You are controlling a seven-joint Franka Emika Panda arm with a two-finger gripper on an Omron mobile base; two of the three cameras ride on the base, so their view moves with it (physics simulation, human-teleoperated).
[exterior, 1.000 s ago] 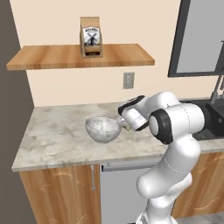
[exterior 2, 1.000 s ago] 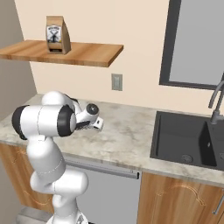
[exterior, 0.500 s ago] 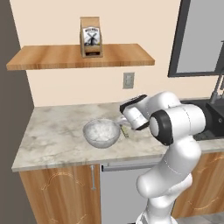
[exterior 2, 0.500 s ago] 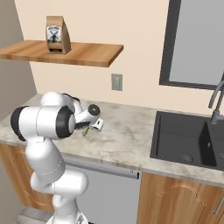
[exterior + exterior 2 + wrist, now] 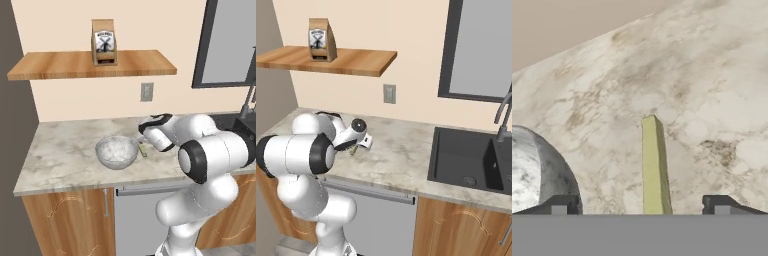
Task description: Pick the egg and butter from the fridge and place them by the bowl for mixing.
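Gripper (image 5: pixel 641 204) spread wide over the marble counter (image 5: pixel 712 100), the two dark finger tips (image 5: pixel 560 204) standing well apart at the bottom of the hand view, nothing pinched between them. Butter (image 5: pixel 654 167) lying flat on the counter midway between the fingers, touching neither, a thin olive-yellow stick running straight ahead from the gripper. Bowl (image 5: pixel 539 172) just beside the left finger in the hand view, its translucent grey-white wall curving up close to that tip; near the butter but apart from it.

From the left base view: gripper (image 5: pixel 146 137) low over the counter (image 5: pixel 60 150), pointing down and toward the bowl (image 5: pixel 116 152), which sits immediately beyond it on the side away from the arm. Butter (image 5: pixel 143 149) visible as a short yellowish sliver directly beneath the hand, between the hand and the bowl's rim, resting on the stone.

From the right base view: hand held low over the counter (image 5: pixel 406 150), the arm's own white bulk in front of the bowl's place, a small yellowish sliver of butter (image 5: pixel 354 149) showing just below the hand.

Wooden shelf (image 5: pixel 90 64) high above the gripper on the wall, a brown paper bag (image 5: pixel 103 42) standing upright on it. Wall outlet (image 5: pixel 146 91) above and behind the hand. Dark sink (image 5: pixel 471 160) well off to the arm's right side.
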